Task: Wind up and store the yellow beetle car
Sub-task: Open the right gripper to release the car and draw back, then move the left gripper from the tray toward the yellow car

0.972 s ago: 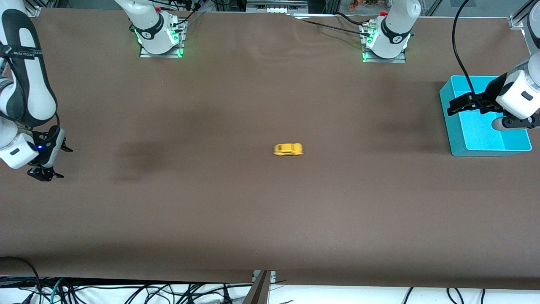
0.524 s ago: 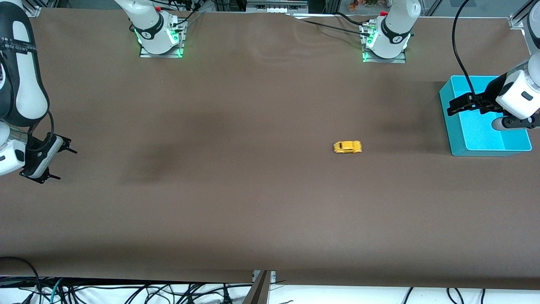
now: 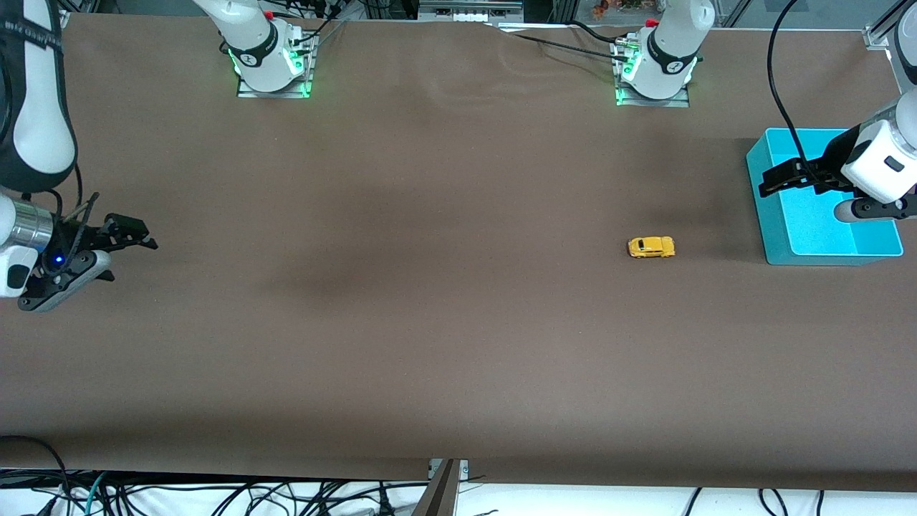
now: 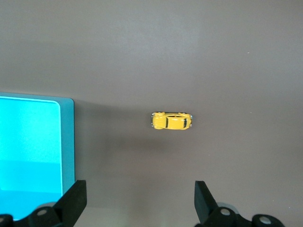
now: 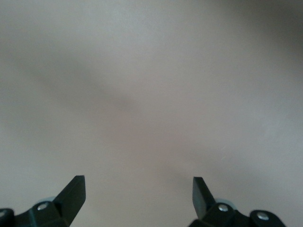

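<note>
On the brown counter [image 3: 430, 322], toward the left arm's end, I am seeing the yellow beetle car [image 3: 651, 247] sitting on its wheels, its length running along the counter from one arm's end toward the other. It is lying near the turquoise bin [image 3: 770, 215] but apart from it, with a strip of bare counter between them, and nothing is touching it. My left wrist view is showing the same thing: the yellow beetle car [image 4: 172, 121] from above, with dark stripes across its rounded roof, and the turquoise bin [image 4: 66, 142] off to one side with its rounded corner showing. I am holding the left end effector [image 3: 770, 180] up over the bin's rim, on the side facing the car, and its two dark fingers [image 4: 75, 203] are standing spread wide with nothing between them. I am holding the right end effector [image 3: 140, 236] over bare counter at the right arm's end, well apart from the car; its fingers [image 5: 73, 194] are likewise spread and are gripping nothing, and the right wrist view is showing only plain counter surface under them.
</note>
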Controlling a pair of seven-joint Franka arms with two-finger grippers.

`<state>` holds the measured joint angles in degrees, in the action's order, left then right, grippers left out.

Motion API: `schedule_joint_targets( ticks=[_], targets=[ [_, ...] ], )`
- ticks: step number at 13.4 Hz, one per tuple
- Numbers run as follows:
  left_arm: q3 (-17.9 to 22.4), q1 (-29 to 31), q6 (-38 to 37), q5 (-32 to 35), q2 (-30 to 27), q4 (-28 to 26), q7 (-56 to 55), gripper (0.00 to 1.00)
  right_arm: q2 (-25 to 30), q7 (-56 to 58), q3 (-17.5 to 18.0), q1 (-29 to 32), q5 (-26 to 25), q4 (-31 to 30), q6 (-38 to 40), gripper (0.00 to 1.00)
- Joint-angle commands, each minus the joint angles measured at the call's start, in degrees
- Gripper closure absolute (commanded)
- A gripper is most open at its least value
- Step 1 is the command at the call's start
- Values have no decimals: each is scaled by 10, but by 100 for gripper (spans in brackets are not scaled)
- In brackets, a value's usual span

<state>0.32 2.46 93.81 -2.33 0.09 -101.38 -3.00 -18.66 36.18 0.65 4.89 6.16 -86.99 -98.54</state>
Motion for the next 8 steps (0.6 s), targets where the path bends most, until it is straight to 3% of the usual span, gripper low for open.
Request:
schedule_joint_targets(
  ticks=[1,4,8],
  targets=[
    [-3,2,-4,6,18,9,-3,0,34,-144,0,-22,2,30,76,0],
    [-3,-1,0,9,36,9,2,0,62,-289,12,-37,-9,38,134,0],
    [-3,-20,49,11,54,-14,3,0,71,-296,31,-45,-55,44,153,0]
  ],
)
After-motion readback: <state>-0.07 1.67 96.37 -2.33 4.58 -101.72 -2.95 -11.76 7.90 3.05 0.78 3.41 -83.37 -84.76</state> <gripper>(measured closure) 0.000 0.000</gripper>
